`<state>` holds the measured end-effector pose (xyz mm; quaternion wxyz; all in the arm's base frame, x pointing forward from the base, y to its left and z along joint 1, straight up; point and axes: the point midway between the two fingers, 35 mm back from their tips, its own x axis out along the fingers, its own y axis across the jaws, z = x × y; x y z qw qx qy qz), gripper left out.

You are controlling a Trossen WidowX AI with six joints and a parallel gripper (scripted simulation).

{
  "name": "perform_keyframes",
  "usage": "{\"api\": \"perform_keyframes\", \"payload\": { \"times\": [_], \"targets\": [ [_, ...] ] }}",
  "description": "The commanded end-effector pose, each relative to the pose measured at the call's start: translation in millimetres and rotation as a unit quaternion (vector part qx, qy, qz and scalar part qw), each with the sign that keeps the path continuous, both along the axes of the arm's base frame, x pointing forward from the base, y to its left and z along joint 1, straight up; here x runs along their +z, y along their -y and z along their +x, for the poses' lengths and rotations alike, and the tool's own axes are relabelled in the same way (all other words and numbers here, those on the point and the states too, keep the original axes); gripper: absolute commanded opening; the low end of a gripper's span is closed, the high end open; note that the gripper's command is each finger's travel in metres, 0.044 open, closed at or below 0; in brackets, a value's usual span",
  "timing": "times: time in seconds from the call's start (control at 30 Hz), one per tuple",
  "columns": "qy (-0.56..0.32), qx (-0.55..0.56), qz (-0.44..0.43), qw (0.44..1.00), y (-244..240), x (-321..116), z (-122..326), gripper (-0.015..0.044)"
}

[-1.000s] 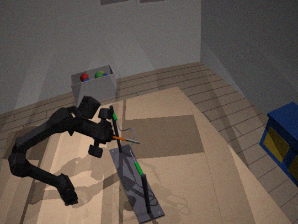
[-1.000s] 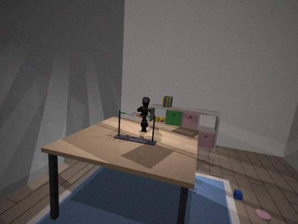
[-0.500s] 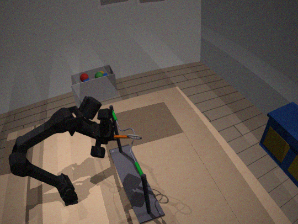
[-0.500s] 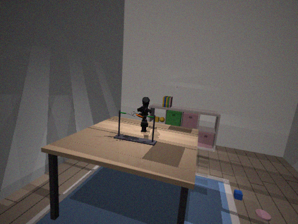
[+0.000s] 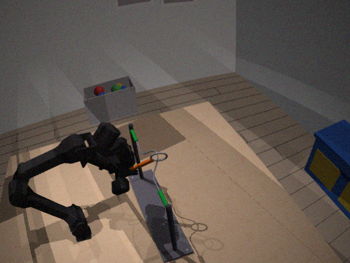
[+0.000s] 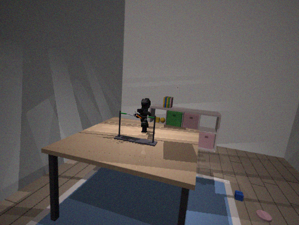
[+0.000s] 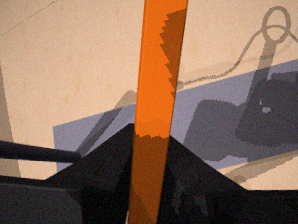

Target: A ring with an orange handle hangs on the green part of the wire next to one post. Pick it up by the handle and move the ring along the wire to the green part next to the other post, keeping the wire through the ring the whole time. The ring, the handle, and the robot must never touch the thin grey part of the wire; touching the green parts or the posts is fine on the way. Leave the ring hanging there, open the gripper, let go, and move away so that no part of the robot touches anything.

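Note:
The orange handle (image 5: pixel 144 162) (image 6: pixel 139 117) (image 7: pixel 160 65) is held in my gripper (image 5: pixel 132 168) (image 7: pixel 142 133), which is shut on it. The ring (image 5: pixel 166 157) is around the bent grey wire (image 5: pixel 154 173), between the two green parts; whether it touches the wire I cannot tell. One green part (image 5: pixel 133 135) (image 6: pixel 151 117) is by the far post (image 5: pixel 140 173) (image 6: pixel 154 130). The other green part (image 5: pixel 163 197) (image 6: pixel 123 113) is by the near post (image 5: pixel 171 227) (image 6: pixel 119 124). In the top view the handle crosses in front of or behind the far post. The wrist view hides the ring.
The posts stand on a grey base plate (image 5: pixel 139 191) (image 7: pixel 75 135) on the wooden table (image 6: pixel 111 155). A dark post (image 7: pixel 40 151) shows at the left of the wrist view. A grey bin (image 5: pixel 120 107) with balls and a blue cabinet (image 5: pixel 334 139) are away from the arm.

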<state>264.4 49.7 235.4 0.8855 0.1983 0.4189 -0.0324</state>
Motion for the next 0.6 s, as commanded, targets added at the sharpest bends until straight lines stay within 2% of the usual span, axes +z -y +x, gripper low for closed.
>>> {"api": "perform_keyframes", "payload": {
  "times": [0.0, 0.57],
  "targets": [
    [0.014, 0.051, -0.051, 0.997, 11.9, -3.3, -3.7, -0.0150],
    [0.053, 0.239, -0.248, 0.937, 62.3, -8.0, 2.5, -0.0150]
  ]
}}
